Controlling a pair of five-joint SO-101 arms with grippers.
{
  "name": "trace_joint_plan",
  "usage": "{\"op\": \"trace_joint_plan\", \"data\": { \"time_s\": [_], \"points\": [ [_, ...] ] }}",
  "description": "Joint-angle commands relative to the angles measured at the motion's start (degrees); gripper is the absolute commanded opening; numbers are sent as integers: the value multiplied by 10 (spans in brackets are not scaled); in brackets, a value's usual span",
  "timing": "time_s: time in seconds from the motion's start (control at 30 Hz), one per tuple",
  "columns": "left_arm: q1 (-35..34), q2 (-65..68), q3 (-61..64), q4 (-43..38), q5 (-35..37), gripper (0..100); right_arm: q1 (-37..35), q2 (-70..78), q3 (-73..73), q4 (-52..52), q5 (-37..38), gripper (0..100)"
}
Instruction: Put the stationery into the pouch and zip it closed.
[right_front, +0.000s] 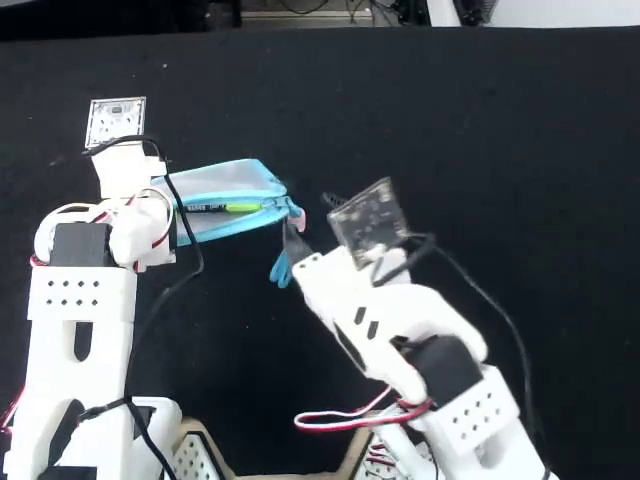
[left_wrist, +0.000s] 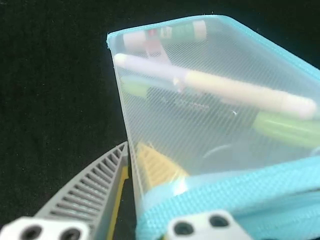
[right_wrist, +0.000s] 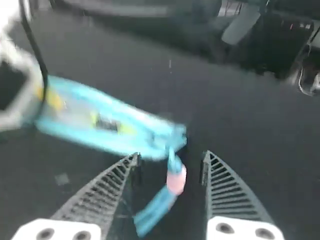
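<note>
A: Across the black tabletop (right_front: 480, 130), lying left of centre between both arms: pouch (right_front: 225, 200)?
B: Yes. Being pinched at one end by left end effector (left_wrist: 131, 160), clamping tight on it.
A: And right end effector (right_wrist: 171, 155)?
B: Half open, gripping nothing, straddling blue zipper strap (right_wrist: 167, 192) at the other end.
A: What about pens (left_wrist: 225, 90)?
B: Sitting inside pouch already.

The black worktop (right_front: 500, 150) is lit evenly from above, and the light is swallowed by it. The white shell of the left arm (right_front: 80, 300) is bleached by glare; the translucent pouch (left_wrist: 210, 115) is brightly lit through.
</note>
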Motion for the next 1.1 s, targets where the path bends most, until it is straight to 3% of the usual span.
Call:
{"op": "trace_joint_plan", "data": {
  "time_s": [0.0,0.2,0.5,0.63,0.83,1.07],
  "points": [
    [-2,8,20,-3,5,30,11,-10,59,-32,36,194],
    [-2,8,20,-3,5,30,12,-10,144,-145,39,194],
    [-2,12,20,-3,2,30,24,-10,164,-161,40,194],
    [-2,9,20,-3,2,30,41,-10,192,-219,41,194],
    [-2,9,20,0,1,30,40,-8,253,-340,126,191],
    [-2,8,20,2,1,30,42,-5,258,-374,132,191]
  ]
}}
